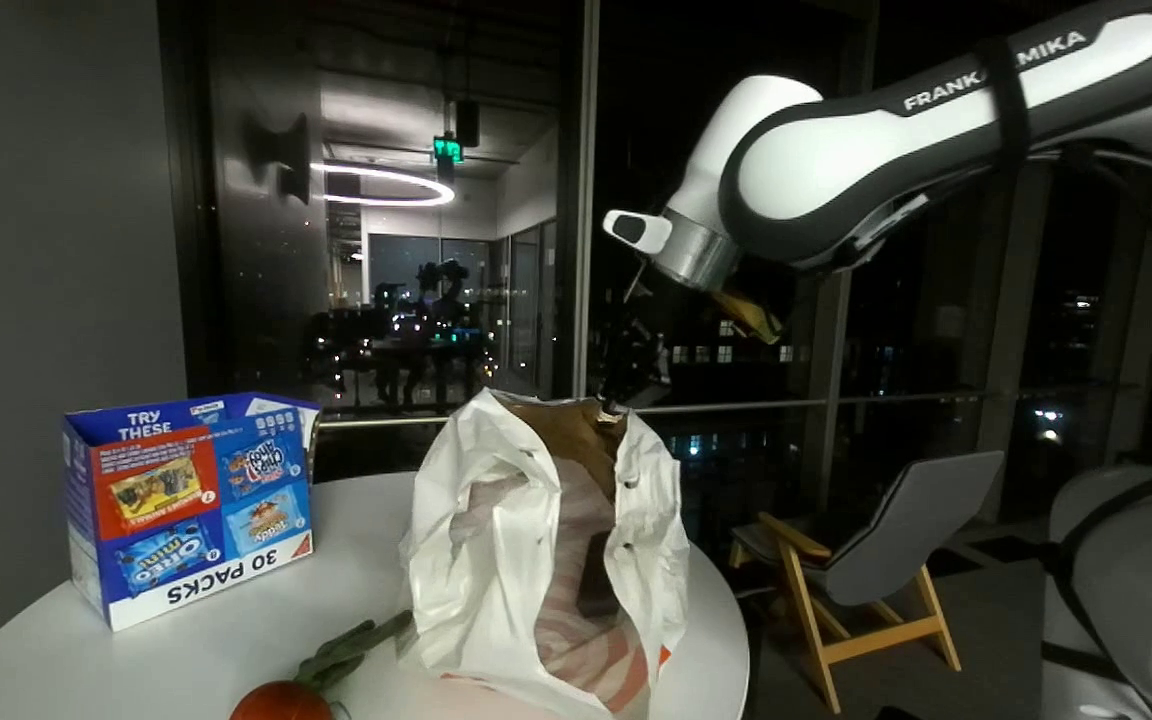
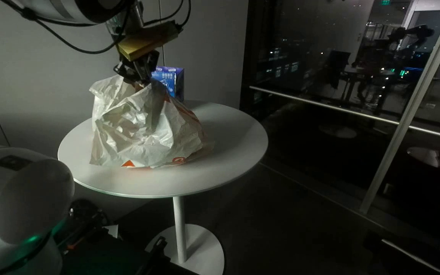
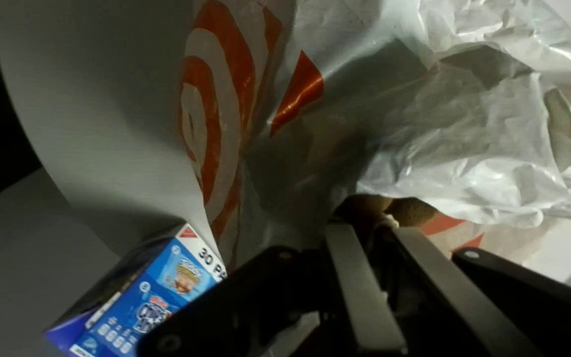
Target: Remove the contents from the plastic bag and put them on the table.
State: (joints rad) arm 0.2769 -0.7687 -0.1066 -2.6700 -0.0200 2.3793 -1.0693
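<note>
The jaws of the black two-fingered gripper (image 3: pixel 373 230) stand close together, pinching the top of a brown item with rounded edges (image 3: pixel 413 212), a small pale bit (image 3: pixel 387 221) showing between their tips. That item sits directly below the jaws, in the mouth of a thin white translucent plastic bag with reddish-orange print (image 2: pixel 147 122). The bag rests on the round white-topped desk (image 2: pixel 239 130), its crumpled upper edge at about the height of the jaws' tips in both exterior views. In an exterior view, a dark, blocky item (image 1: pixel 598 575) shows inside the bag, lower than the jaws and apart from them. Well below the jaws, on the desk near the bag, lie a long green item (image 1: pixel 351 650) and a round red item (image 1: pixel 281 703), the latter partly out of frame. A blue printed cardboard box (image 1: pixel 206 520) stands on the desk, apart from the jaws.
</note>
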